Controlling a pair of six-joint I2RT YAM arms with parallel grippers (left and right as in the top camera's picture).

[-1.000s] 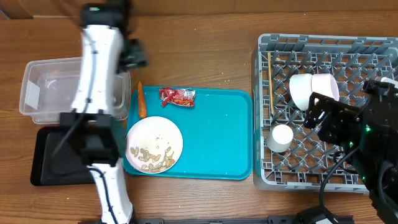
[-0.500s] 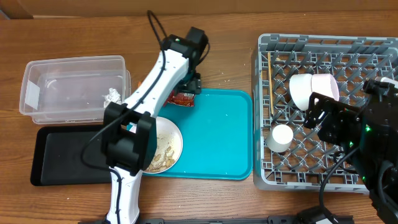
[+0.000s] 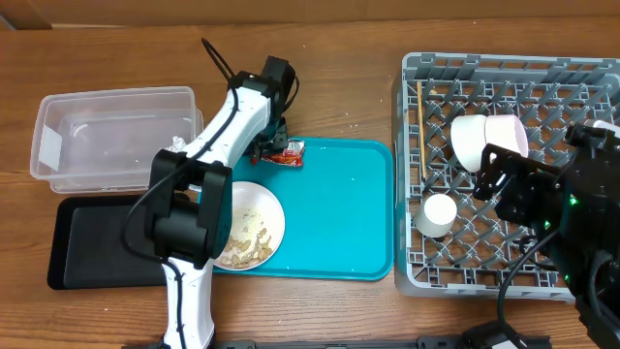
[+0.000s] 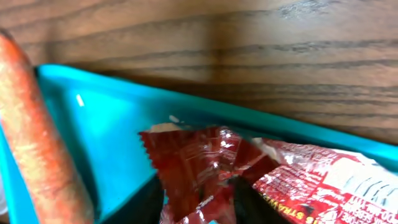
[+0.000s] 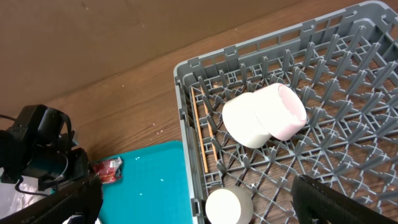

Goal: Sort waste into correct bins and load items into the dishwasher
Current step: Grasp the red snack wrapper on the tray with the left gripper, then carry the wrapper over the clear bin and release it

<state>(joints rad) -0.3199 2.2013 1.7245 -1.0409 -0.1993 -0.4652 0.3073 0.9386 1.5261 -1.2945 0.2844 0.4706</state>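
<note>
Movement since a second ago: the left gripper [image 3: 272, 143] left the clear rectangular plastic tub [image 3: 87, 126] and swung across to the crumpled red wrapper [image 4: 205, 168] at the far left corner of the large teal serving tray [image 3: 339, 213]. Its dark fingers sat either side of the wrapper's folded edge; whether they had clamped on it could not be told.

Done:
- Crumpled white tissue [image 3: 175, 146]: in the clear tub.
- Large square grey plastic dish rack [image 3: 504, 68]: held a white bowl [image 3: 469, 139] nested in a pale pink bowl [image 3: 511, 131], a small white cup [image 3: 436, 215] and two thin wooden chopsticks [image 3: 420, 126].

Left:
- Wrapper and small orange carrot [image 4: 37, 143]: on the teal tray, side by side.
- White round plate [image 3: 254, 208]: carried beige rice-like bits [image 3: 242, 247].
- Shallow black rectangular tray [image 3: 97, 242]: nothing in it.

The right gripper [image 5: 196, 183] hung over the rack, spread wide, holding nothing.
</note>
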